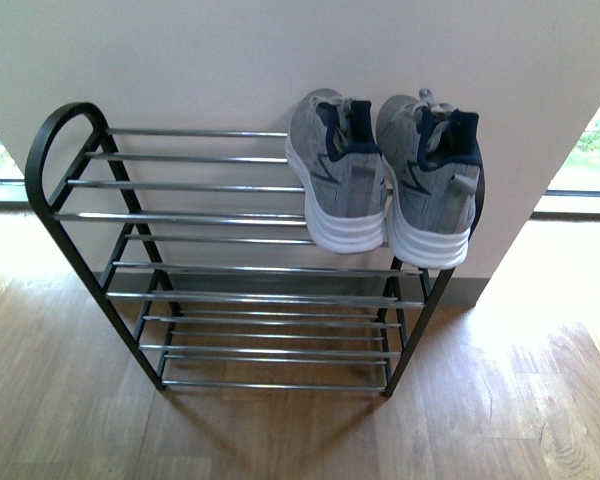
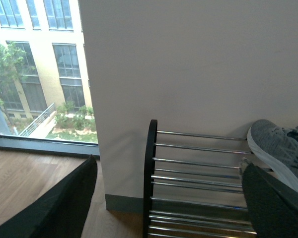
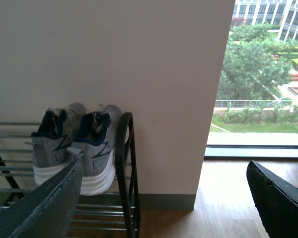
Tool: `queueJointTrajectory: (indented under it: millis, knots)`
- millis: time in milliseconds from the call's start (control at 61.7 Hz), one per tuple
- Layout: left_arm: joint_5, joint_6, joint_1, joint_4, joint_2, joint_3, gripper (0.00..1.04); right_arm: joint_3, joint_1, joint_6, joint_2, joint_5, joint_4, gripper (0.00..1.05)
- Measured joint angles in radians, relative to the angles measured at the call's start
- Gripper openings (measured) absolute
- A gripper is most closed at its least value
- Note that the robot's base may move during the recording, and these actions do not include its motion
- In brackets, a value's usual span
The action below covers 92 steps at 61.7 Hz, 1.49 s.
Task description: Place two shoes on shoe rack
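With my left claw (image 2: 169,167) and right claw (image 3: 165,167) both hanging spread and empty, I am worrying that the left shoe (image 1: 342,180) and right shoe (image 1: 430,185), sitting at the right end of the top tier of the shoe rack (image 1: 180,216) with heels seemingly overhanging its near side, could be tipping off if nudged.

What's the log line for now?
two grey knit white-soled sneakers: side by side on top tier, right end | black-framed chrome-rod shoe rack: against wall | left gripper: open, empty | right gripper: open, empty
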State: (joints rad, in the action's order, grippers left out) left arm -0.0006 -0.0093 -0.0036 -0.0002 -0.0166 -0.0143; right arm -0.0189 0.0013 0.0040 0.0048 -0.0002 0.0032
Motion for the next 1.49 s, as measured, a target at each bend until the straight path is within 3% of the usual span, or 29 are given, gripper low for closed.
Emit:
queueJointTrajectory:
  millis: [1492]
  knots:
    - [0.001, 0.001, 0.0, 0.0, 0.0, 0.0, 0.95, 0.0, 0.0, -0.001, 0.0, 0.003, -0.002, 0.96]
